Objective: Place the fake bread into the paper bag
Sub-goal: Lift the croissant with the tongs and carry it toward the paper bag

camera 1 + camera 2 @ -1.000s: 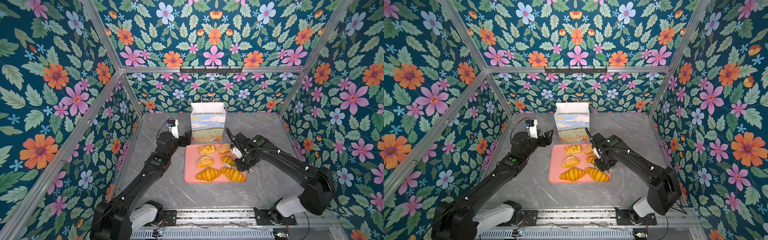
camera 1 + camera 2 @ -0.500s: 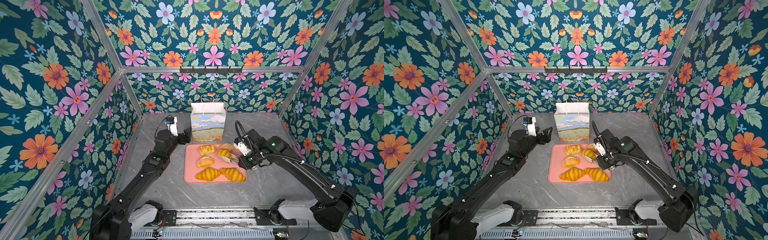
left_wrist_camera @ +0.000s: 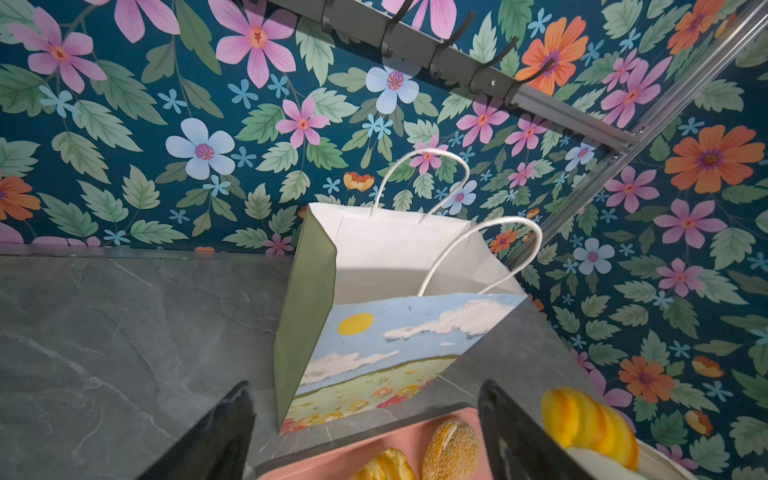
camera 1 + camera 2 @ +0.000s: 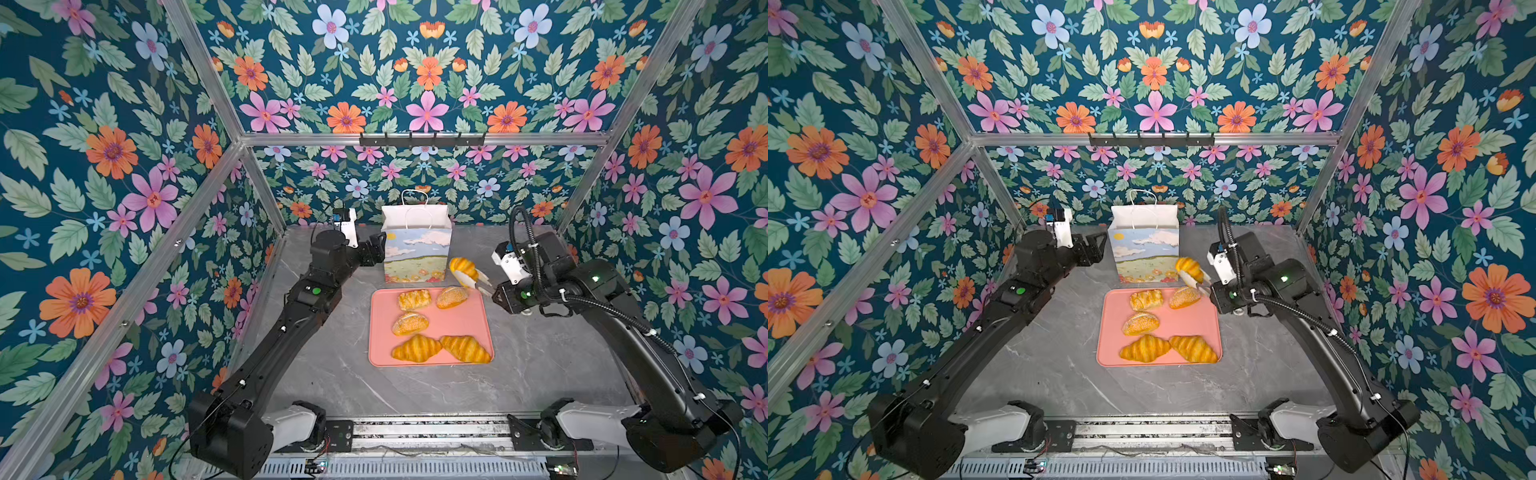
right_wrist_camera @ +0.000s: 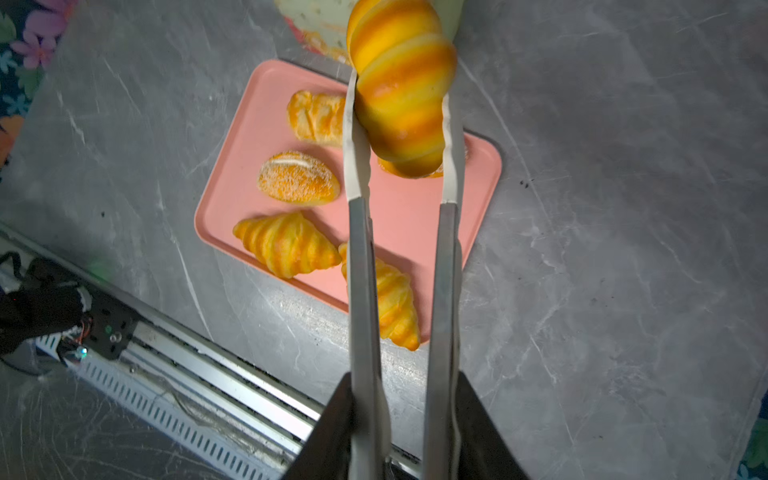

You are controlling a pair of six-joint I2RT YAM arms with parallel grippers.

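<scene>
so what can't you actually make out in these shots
paper bag floor: left wrist view, hidden by its front wall; contents unknown
far sesame roll: right wrist view, mostly behind the held croissant
right claw on the tongs: right wrist view, mostly cut off by the bottom edge

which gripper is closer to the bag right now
Left. The left gripper is open just left of the bag. The right gripper sits farther off to its right, shut on tongs that hold a croissant up by the bag.
</scene>
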